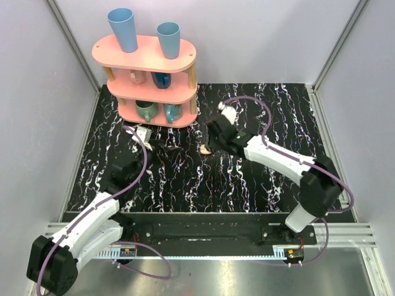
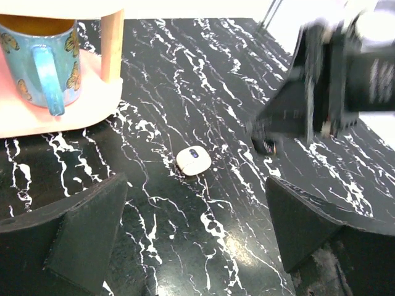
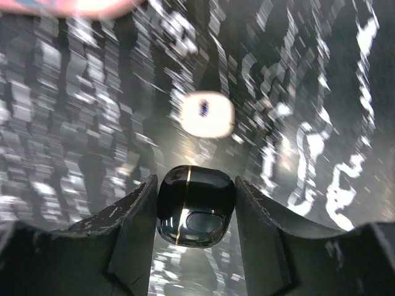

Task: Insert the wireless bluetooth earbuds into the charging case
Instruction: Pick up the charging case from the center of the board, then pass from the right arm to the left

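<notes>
The cream-white charging case lies on the black marbled table with a small dark mark on top; it looks closed. It also shows in the left wrist view and in the right wrist view. My right gripper is shut on a glossy small black object with a gold seam, held just above the table beside the case. My left gripper is open and empty, left of the case. The black object is an earbud.
A pink three-tier shelf with several cups stands at the back left; its base and a blue butterfly mug are close to my left gripper. White walls enclose the table.
</notes>
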Robot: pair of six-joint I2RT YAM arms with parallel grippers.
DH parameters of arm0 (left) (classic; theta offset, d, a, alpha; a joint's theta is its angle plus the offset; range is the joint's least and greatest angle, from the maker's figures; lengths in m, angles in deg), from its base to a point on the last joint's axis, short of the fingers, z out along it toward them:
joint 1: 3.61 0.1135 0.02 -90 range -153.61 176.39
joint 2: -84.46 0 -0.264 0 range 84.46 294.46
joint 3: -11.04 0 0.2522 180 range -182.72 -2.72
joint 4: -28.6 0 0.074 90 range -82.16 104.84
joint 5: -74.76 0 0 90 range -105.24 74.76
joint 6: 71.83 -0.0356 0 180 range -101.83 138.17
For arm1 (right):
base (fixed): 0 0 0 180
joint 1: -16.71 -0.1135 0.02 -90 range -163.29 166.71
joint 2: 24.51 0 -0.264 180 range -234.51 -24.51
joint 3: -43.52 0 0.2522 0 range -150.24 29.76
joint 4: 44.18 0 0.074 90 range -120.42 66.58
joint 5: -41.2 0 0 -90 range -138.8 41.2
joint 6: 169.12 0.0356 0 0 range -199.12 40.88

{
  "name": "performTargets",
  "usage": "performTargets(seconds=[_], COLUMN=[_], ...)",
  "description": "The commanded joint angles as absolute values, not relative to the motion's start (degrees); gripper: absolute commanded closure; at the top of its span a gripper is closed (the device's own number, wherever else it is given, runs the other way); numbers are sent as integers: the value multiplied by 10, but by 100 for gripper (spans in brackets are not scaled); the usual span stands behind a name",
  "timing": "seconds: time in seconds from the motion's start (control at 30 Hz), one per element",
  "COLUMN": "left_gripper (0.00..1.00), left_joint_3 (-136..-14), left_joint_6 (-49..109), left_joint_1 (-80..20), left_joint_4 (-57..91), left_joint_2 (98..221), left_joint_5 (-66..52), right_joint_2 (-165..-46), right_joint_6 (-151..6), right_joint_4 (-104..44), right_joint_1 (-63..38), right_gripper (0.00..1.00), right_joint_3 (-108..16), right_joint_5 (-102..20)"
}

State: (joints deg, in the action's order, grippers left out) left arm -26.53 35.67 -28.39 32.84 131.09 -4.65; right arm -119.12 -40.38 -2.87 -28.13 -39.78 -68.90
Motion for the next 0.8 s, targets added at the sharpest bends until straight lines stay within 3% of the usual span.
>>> performTargets(seconds=[0.0, 0.3, 0.53, 0.77], left_gripper=[1, 1, 1, 1], left_joint_3=[-242, -127, -140, -174], left_joint_6=[372, 393, 367, 351], left_joint_1=[-280, -330, -395, -415], left_joint_4=[434, 754, 1001, 1081], left_joint_2=[1283, 1331, 1493, 1575], left_joint_5=[-14, -69, -116, -122], right_joint_2=[-1132, -1104, -1065, -1048], right_joint_6=[-369, -268, -207, -169], right_joint_4=[-122, -249, -320, -333], right_joint_1=[-278, -278, -282, -288], right_gripper=[70, 72, 72, 72], right_joint_3=[-476, -457, -403, -366], right_joint_5=[-714, -686, -659, -617])
